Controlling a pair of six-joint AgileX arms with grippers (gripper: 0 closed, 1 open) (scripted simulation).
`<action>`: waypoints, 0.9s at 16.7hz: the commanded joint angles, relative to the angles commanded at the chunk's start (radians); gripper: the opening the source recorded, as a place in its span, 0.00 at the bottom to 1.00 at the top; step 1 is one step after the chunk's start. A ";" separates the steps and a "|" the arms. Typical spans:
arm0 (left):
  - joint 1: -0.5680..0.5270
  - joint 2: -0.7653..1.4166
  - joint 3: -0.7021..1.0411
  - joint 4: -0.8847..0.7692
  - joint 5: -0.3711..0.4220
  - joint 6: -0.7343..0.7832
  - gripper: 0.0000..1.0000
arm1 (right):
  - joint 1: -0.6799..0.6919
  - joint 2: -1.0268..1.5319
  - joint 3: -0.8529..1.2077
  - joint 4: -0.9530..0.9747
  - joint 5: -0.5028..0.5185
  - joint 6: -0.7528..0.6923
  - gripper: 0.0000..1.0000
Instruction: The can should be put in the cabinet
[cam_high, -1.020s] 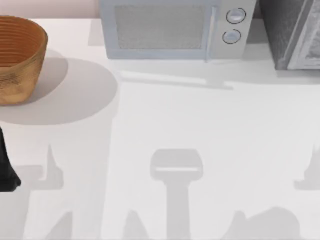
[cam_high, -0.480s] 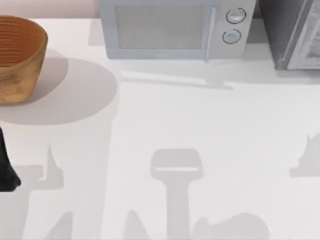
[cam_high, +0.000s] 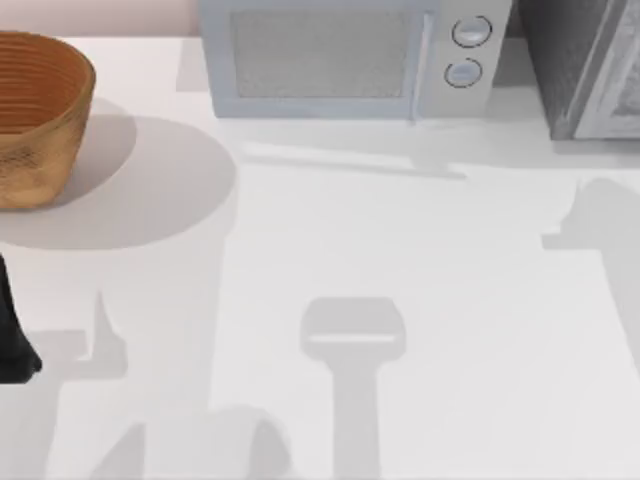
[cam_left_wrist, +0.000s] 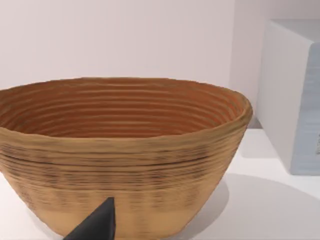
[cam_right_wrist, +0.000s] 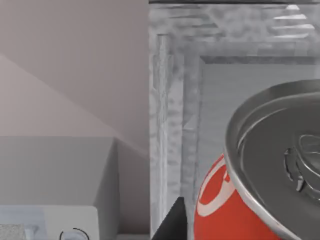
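The can (cam_right_wrist: 235, 200), red with white marks and a silver top, hangs tilted close to the right wrist camera. A dark fingertip (cam_right_wrist: 171, 222) of my right gripper lies against its side, and the gripper is shut on it. Right behind the can stands the cabinet (cam_right_wrist: 172, 100), dark grey and speckled, with a lighter framed door panel. In the top view the cabinet (cam_high: 575, 70) is at the back right corner of the table. My left arm (cam_high: 12, 340) stays parked at the table's left edge, with one dark fingertip (cam_left_wrist: 97, 225) showing before the basket.
A woven brown basket (cam_high: 35, 110) stands at the back left, seen large as the basket (cam_left_wrist: 120, 150) in the left wrist view. A white microwave (cam_high: 340, 60) with two round knobs sits at the back centre, next to the cabinet. Arm shadows lie across the white table (cam_high: 400, 230).
The shadow at the table's right edge has moved up towards the cabinet. The shadow along the front edge has slid left. The left arm has not moved.
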 joint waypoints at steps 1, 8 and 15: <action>0.000 0.000 0.000 0.000 0.000 0.000 1.00 | 0.009 0.072 0.094 -0.024 0.011 0.001 0.00; 0.000 0.000 0.000 0.000 0.000 0.000 1.00 | 0.063 0.494 0.665 -0.163 0.075 0.009 0.00; 0.000 0.000 0.000 0.000 0.000 0.000 1.00 | 0.079 0.631 0.848 -0.207 0.097 0.012 0.00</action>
